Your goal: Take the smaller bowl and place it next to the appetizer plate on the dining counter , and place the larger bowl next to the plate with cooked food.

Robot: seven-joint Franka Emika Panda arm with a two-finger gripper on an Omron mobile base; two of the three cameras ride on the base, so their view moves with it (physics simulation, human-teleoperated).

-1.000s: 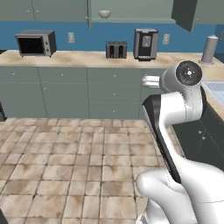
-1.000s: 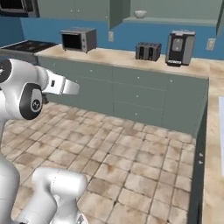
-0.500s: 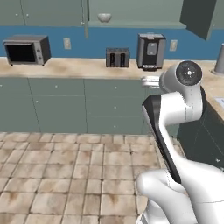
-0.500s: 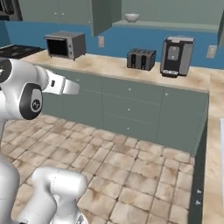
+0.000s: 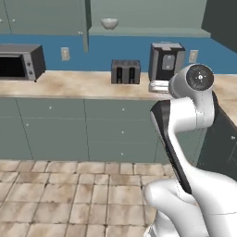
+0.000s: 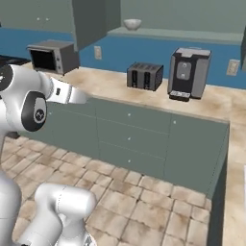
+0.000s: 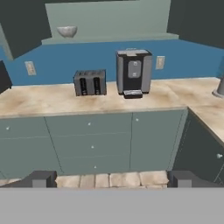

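gripper (image 7: 109, 178): jaws spread wide, nothing between them; the two dark finger tips (image 7: 40, 178) stand far apart at the bottom of the hand view, aimed at the cabinet fronts below the toaster
landmark: toaster (image 5: 125, 71) (image 6: 144, 76) (image 7: 90, 82), dark, two slots, on the beige marble-look counter (image 5: 83, 85) (image 6: 115, 89) (image 7: 52, 100) against the blue wall
smaller bowl (image 5: 109, 23) (image 6: 132, 23) (image 7: 67, 31): small pale bowl, upright on the open grey-green shelf above the toaster and a little to its left; well apart from the gripper, untouched
larger bowl / plates / dining counter: can't locate them from these views
coffee machine (image 5: 166, 62) (image 6: 189, 73) (image 7: 133, 71): dark with a grey front panel, just beside the toaster on its right, same counter, not touching it
microwave (image 5: 18, 62) (image 6: 53, 56): grey, well to the left of the toaster on the same counter, door shut
wall outlets: one left of the toaster (image 5: 65, 53) (image 6: 98, 52) (image 7: 30, 68), one beyond the coffee machine on the toaster's right (image 5: 193, 56) (image 6: 233, 67) (image 7: 160, 62)
cabinets: grey-green drawer and door fronts (image 5: 120, 134) (image 6: 132, 139) (image 7: 92, 140) directly below the toaster, all shut
counter corner: the top turns toward the camera to the right of the toaster, past the coffee machine
floor (image 5: 69, 194) (image 6: 144, 202): tan stone tiles in front of the cabinets under the toaster
arm (image 5: 187, 111) (image 6: 29, 103): white, elbow raised about level with the counter top, forearm pointing toward the toaster side of the counter
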